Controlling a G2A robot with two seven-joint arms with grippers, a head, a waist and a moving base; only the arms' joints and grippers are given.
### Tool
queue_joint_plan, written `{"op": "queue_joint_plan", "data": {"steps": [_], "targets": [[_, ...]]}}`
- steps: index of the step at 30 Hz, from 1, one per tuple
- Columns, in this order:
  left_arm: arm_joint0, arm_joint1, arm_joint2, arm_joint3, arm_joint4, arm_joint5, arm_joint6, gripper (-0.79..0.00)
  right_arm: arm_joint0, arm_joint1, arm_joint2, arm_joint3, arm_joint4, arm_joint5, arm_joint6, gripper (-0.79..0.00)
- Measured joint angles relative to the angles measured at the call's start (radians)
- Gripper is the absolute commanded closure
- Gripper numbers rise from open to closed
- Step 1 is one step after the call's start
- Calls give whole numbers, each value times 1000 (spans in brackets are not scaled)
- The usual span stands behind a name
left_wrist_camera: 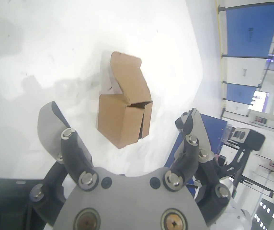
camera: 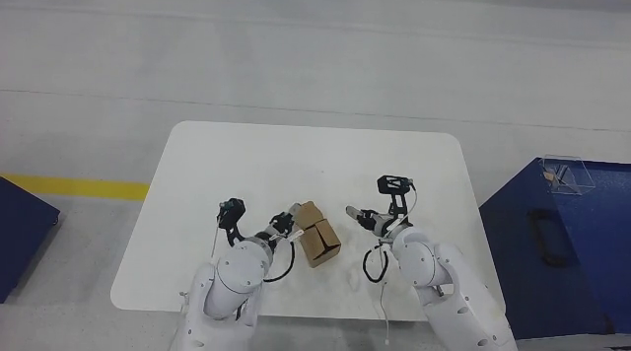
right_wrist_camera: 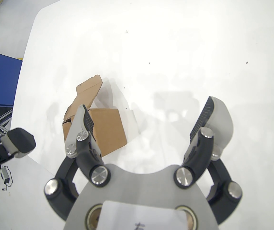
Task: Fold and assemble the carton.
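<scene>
Both my grippers stand with fingers spread wide and nothing in them. The carton point(left_wrist_camera: 125, 118) sits on the white table point(camera: 296, 154) just ahead of my left gripper point(left_wrist_camera: 117, 116), in line with the gap between its fingers but not yet inside it. For my right gripper point(right_wrist_camera: 147, 105) it lies off to one side, partly behind one finger point(right_wrist_camera: 85, 120) rather than between the two.

As I judge it, the step in hand is closing the last open end. I should bring my left gripper forward around the body and clamp lightly on two opposite walls, only enough to stop it sliding, since thin card will buckle or go out of square under a hard squeeze. My right gripper should then turn toward the raised flap, push it over from its far side along the crease, and steer the tab into the slot behind the small side flaps. Those side flaps must lie flat first, or the tab will catch on them. The carton looks light, so a push with no brace will probably just skate it across the table.

The carton is plain brown card, small, its body already squared up. One long flap stands up and leans away from my left gripper, with a short tuck tab bent at its tip. Below it two small flaps are folded in, with a dark slit between them
</scene>
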Motion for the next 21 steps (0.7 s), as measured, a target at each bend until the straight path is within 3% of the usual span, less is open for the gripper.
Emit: {"op": "queue_joint_plan", "data": {"steps": [4, 11, 15, 18, 21], "targets": [[-87, 11, -72, 168, -102, -145, -19, -785, 0, 0, 0, 0, 0, 0, 0, -785], [-197, 30, -100, 421, -197, -352, -112, -634, 0, 0, 0, 0, 0, 0, 0, -785], [-222, 35, -104, 494, -254, -409, -128, -440, 0, 0, 0, 0, 0, 0, 0, -785], [-226, 38, -98, 524, -273, -433, -121, -391, 0, 0, 0, 0, 0, 0, 0, -785], [-237, 42, -95, 551, -289, -434, -122, -391, 0, 0, 0, 0, 0, 0, 0, -785]]}}
